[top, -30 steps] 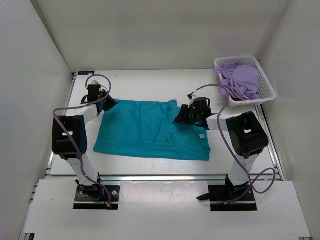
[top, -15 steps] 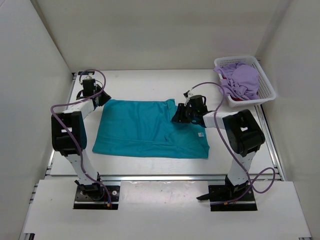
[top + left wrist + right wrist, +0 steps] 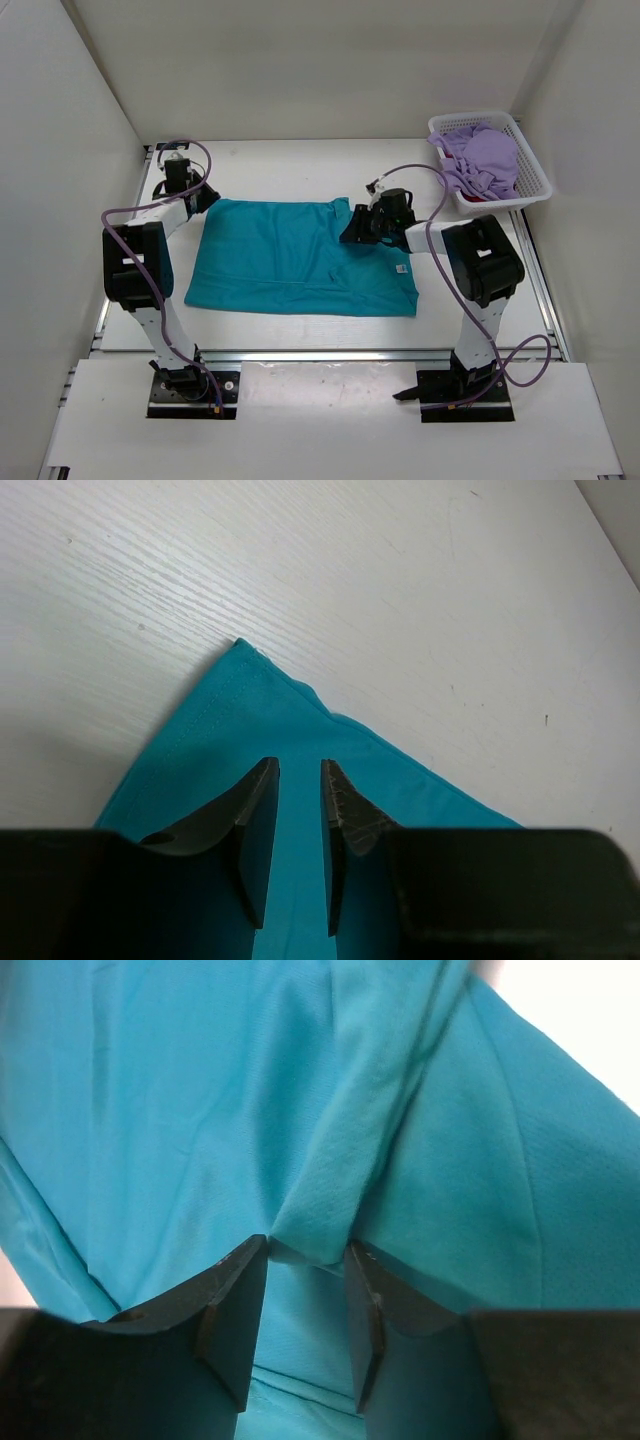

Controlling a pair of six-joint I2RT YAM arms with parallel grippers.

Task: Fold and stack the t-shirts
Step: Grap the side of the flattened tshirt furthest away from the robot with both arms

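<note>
Cloth was being pulled flat at this step, it seemed. At the far left, the left gripper (image 3: 298, 767) was set over the far left corner of the teal shirt (image 3: 290, 262). Its fingers were held a little apart, with cloth seen in the gap. The cloth was not pinched. The teal shirt was laid wide on the table (image 3: 300, 165), in the middle, between the two arms. At the right, the right gripper (image 3: 306, 1243) was clamped on a ridge of the shirt's cloth near the collar. Far right, the purple shirt (image 3: 485, 155) was heaped in the basket (image 3: 500, 207), and a bit of the red shirt (image 3: 478, 197) was seen under it.

For the step to be done well, both ends needed to be pulled gently and evenly, low over the table. That way the bumps could be smoothed out and the shirt not dragged to one side. The ridge by the collar needed to be let down flat before any fold was made.

Set against the picture from a second before, the left gripper was found farther back and more to the left, but the corner stayed nearly where it was. The right gripper was moved a little to the left too. The basket was not changed.
</note>
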